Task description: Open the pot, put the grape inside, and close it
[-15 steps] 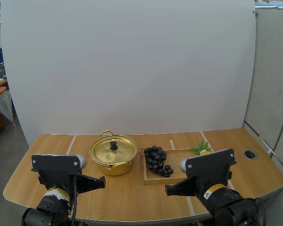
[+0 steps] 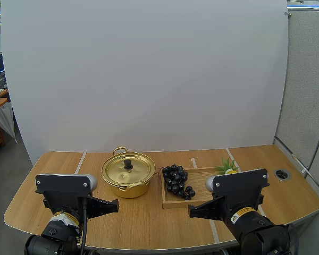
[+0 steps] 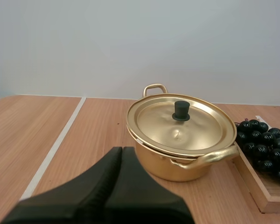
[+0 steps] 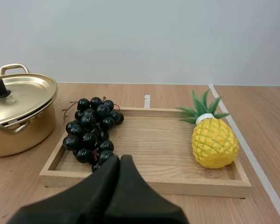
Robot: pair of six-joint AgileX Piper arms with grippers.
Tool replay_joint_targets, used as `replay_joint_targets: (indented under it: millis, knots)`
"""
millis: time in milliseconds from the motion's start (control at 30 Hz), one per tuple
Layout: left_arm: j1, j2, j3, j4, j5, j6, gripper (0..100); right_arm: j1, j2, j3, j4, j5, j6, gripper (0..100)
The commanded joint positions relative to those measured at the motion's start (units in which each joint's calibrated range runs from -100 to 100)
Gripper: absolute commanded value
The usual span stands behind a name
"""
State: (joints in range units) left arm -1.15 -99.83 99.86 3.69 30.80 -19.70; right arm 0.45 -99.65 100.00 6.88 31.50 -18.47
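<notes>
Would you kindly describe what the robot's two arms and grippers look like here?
The left arm and right arm each carry a black boxy housing with a rounded grey end cap, above a yellow wrist band bearing a small label. The left gripper and right gripper have matte black fingers tapering to a blunt wedge.

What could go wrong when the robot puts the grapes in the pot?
The lid has only a small knob, so the left fingers might slip off it. The grapes lie close beside the pot, so a swinging lid could knock them. The pineapple shares their tray and might get bumped.
</notes>
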Motion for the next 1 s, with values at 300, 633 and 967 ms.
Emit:
replay_joint_targets:
  millis: [300, 633, 967]
  knots:
    - [-0.07, -0.2, 0.1, 0.9, -0.7, -0.7, 0, -0.2, -0.4, 0.0, 0.6, -0.3, -0.4, 0]
    - [-0.07, -0.2, 0.1, 0.9, -0.8, 0.5, 0, -0.2, -0.4, 0.0, 1.9, 0.3, -0.4, 0]
    - [-0.07, -0.2, -14.6, 0.9, 6.5, 8.3, 0, -0.2, -0.4, -13.0, -1.0, 10.4, -0.4, 0]
